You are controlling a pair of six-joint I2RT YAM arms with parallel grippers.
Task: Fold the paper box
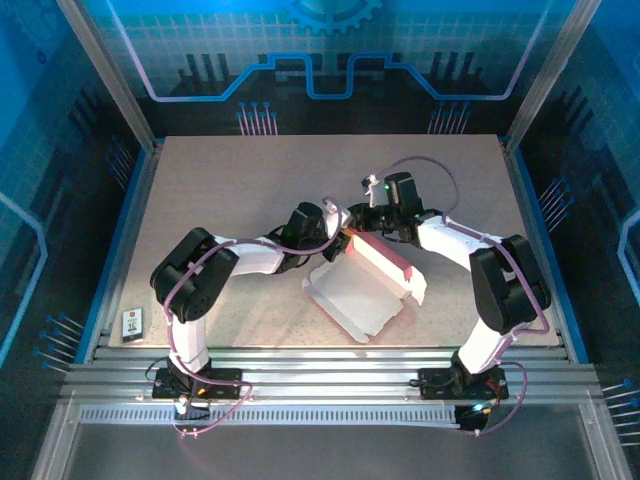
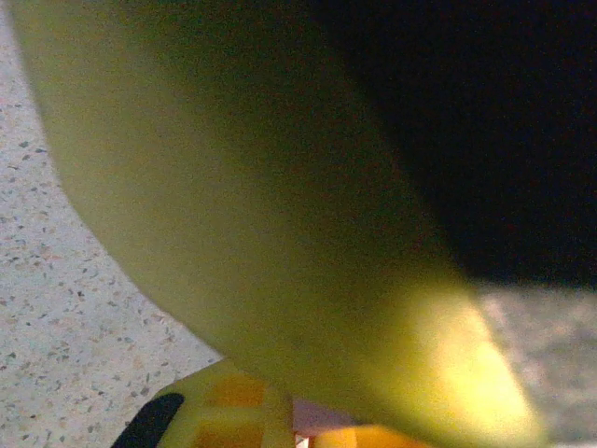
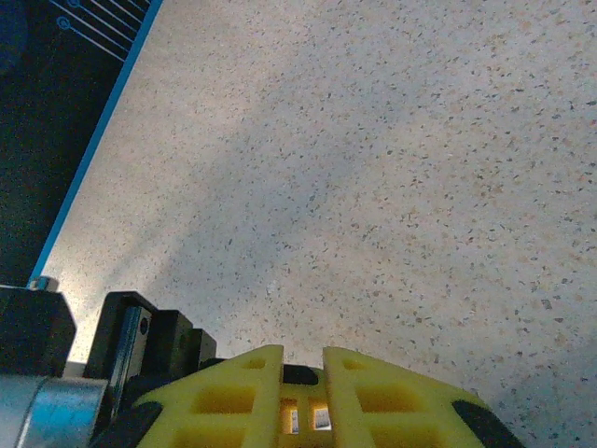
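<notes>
The speckled table point(image 1: 220, 200) spreads under both my hands. On it lies the paper box point(image 1: 360, 295), part-folded. Its pale whitish inner side faces up as a shallow tray on the near side of my grippers, and one long pink wall stands along the far edge, running away from my fingertips toward my right elbow. My left gripper point(image 1: 338, 238) is closed tight at that wall's end; I cannot tell whether cardboard is pinched. My right gripper point(image 1: 360, 222), just beside it, is drawn narrow, a slit between its yellow fingers point(image 3: 242, 392). A small card point(image 1: 134, 322) lies well to the left of my left hand.
</notes>
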